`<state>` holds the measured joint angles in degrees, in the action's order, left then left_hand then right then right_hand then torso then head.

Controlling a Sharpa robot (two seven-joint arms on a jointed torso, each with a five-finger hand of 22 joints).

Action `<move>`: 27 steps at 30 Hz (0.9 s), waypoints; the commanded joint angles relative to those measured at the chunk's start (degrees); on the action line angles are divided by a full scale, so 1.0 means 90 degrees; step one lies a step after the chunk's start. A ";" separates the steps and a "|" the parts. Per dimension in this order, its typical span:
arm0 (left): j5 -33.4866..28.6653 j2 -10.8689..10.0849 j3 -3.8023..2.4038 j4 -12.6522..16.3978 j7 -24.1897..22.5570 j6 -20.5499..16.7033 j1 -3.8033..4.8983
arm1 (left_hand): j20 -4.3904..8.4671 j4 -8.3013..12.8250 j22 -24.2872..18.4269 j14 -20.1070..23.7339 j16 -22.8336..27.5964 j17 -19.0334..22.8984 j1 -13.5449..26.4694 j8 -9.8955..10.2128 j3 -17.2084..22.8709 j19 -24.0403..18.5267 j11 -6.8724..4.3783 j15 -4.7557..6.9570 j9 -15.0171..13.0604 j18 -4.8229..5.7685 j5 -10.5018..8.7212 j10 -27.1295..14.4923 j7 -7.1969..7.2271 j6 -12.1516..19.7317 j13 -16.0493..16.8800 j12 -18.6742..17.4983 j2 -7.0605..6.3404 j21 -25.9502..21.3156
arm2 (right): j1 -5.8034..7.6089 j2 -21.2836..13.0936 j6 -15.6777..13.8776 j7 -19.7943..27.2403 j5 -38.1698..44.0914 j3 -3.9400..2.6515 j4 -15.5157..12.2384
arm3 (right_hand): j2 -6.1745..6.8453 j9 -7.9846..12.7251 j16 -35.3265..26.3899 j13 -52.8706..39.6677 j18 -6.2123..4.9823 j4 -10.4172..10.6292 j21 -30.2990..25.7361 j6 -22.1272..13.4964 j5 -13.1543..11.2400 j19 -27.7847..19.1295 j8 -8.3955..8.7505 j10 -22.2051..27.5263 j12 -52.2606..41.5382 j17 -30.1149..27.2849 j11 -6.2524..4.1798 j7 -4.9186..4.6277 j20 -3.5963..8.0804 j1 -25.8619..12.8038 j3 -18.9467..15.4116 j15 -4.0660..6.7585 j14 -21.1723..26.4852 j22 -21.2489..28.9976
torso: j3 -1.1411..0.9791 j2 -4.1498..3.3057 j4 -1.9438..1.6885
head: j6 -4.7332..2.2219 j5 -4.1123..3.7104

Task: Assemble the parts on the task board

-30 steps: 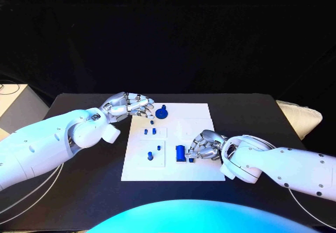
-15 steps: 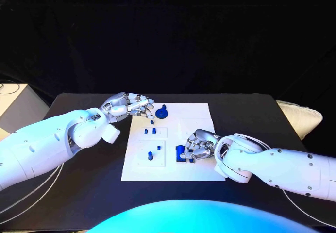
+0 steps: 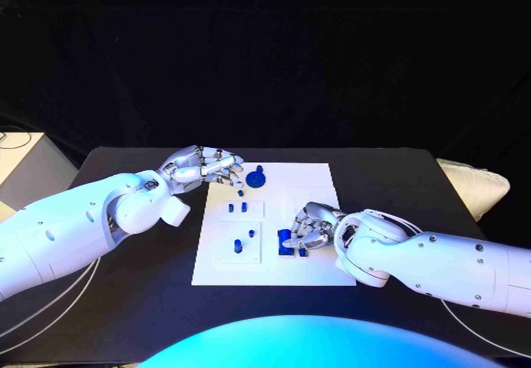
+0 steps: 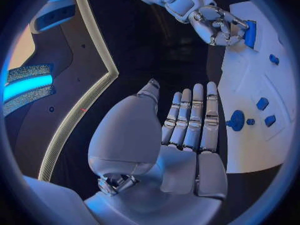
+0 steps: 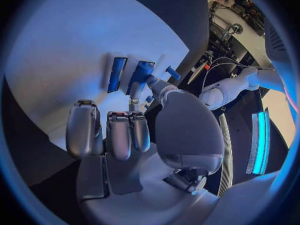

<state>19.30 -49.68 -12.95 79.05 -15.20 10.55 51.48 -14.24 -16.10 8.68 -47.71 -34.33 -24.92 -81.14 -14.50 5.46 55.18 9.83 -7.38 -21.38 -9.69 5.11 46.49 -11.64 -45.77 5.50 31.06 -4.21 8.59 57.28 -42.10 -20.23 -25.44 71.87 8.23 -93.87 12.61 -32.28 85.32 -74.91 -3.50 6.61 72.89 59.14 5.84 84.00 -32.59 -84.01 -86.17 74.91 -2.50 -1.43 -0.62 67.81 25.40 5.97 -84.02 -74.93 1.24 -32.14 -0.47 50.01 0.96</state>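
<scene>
Under the right hand (image 3: 308, 228) lies a blue part (image 3: 285, 242).

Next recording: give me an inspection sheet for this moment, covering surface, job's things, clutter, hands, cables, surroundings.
Surface: black table, white task board in the middle.
Job's things: blue round part at the board's far end; small blue parts mid-board; blue block by the right hand.
Clutter: nothing seen.
Hands: left hand at the board's far left corner, holding nothing; right hand touches a blue piece; grip unclear.
Cables: white cables under the left arm.
Surroundings: dark backdrop.
</scene>
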 commanded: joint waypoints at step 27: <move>-0.0007 0.0009 -0.0003 -0.0010 -0.0062 0.0076 0.0000 | 0.0001 -0.0004 -0.0011 -0.0027 0.0022 -0.0011 -0.0030 -0.0041 -0.0040 0.0055 0.0025 -0.0026 0.0011 -0.0089 -0.0031 -0.0019 -0.0138 -0.0011 0.0011 -0.0040 0.0050 -0.0027 | -0.0038 -0.0332 -0.1321 0.1408 -0.1548 0.0024 -0.0047 | 0.0044 0.0005 -0.0143 -0.1257 -0.0014 0.0142 -0.0425 -0.0124 -0.0039 0.0274 0.0013 -0.0311 0.0349 0.0648 0.0024 -0.0040 0.0044 -0.0101 -0.0023 -0.0014 -0.0442 -0.0726 | -0.0009 0.0011 0.0016 | -0.0001 -0.0002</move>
<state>19.30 -49.72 -12.95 78.98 -15.09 10.57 51.48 -14.24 -16.13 8.64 -47.71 -34.33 -24.95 -81.14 -14.50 5.30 55.18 9.83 -7.38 -21.33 -9.69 5.11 46.49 -11.64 -45.77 5.54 31.06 -4.21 8.59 56.88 -44.84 -27.39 -20.11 65.31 8.51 -94.24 13.07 -32.31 84.22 -74.91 -3.49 7.56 69.10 58.35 5.66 84.00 -32.59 -84.01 -83.10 74.91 -2.49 -1.82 -0.63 67.35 25.25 5.96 -84.02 -74.91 1.17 -32.09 -0.34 50.01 0.97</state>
